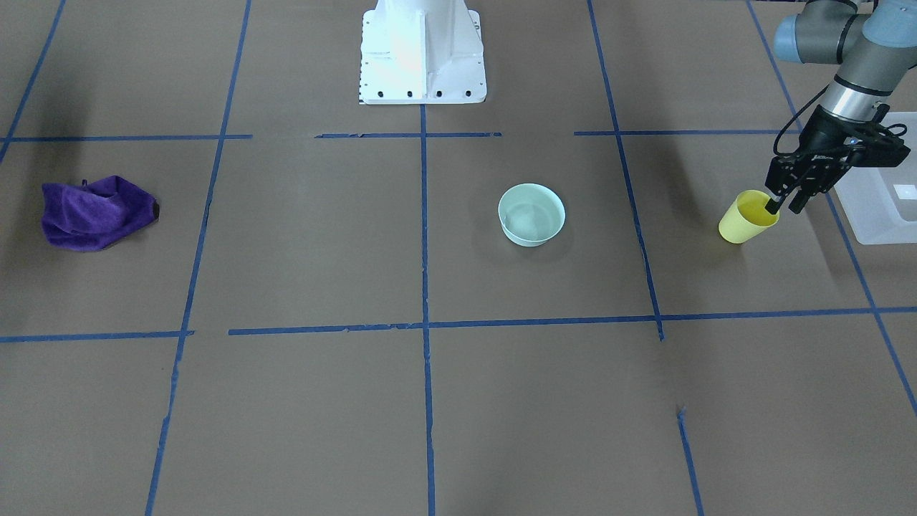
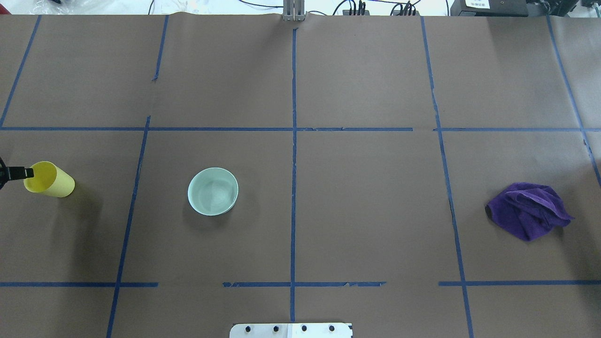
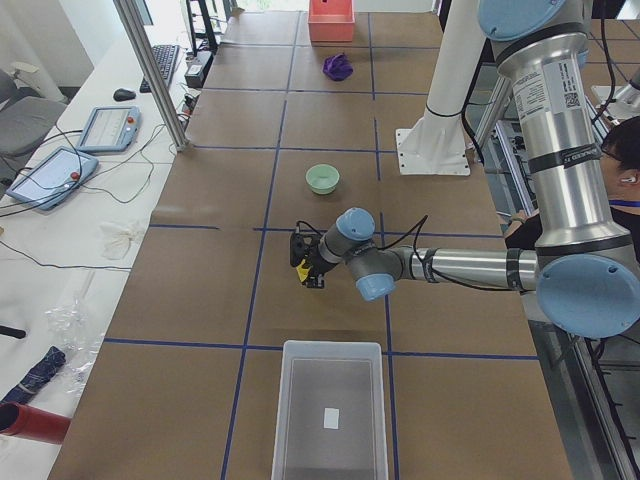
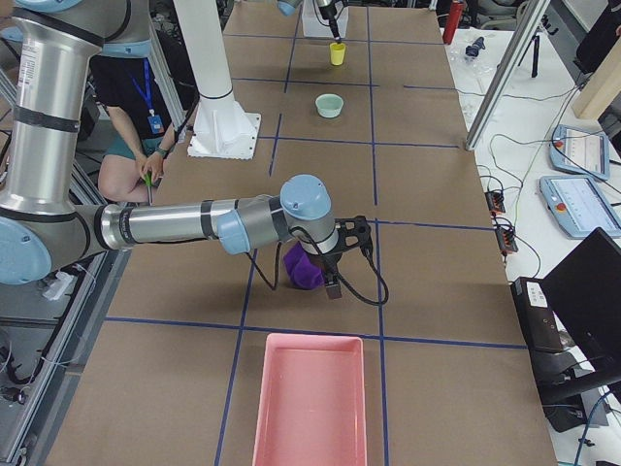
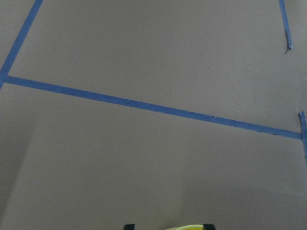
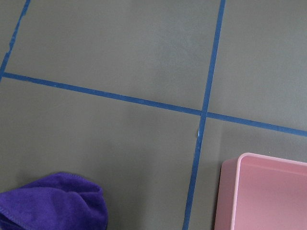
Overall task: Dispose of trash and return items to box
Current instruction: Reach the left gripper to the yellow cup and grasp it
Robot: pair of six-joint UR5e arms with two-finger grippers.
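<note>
The yellow cup (image 1: 745,218) stands upright, with its rim between the closing fingers of my left gripper (image 1: 783,206), one finger inside and one outside. It also shows in the overhead view (image 2: 49,180) at the far left and as a sliver in the left wrist view (image 5: 187,227). The mint-green bowl (image 1: 531,213) stands upright near mid-table (image 2: 212,191). The translucent box (image 1: 881,193) lies just beyond the cup, near my left arm (image 3: 330,420). My right gripper (image 4: 330,282) shows only in the exterior right view, over the purple cloth; it is open.
The purple cloth (image 2: 528,211) lies crumpled on my right side of the table (image 6: 50,201). A pink tray (image 4: 310,398) sits at that end of the table (image 6: 268,191). The robot's white base (image 1: 423,50) stands at the table's middle edge. Blue tape lines cross the brown surface.
</note>
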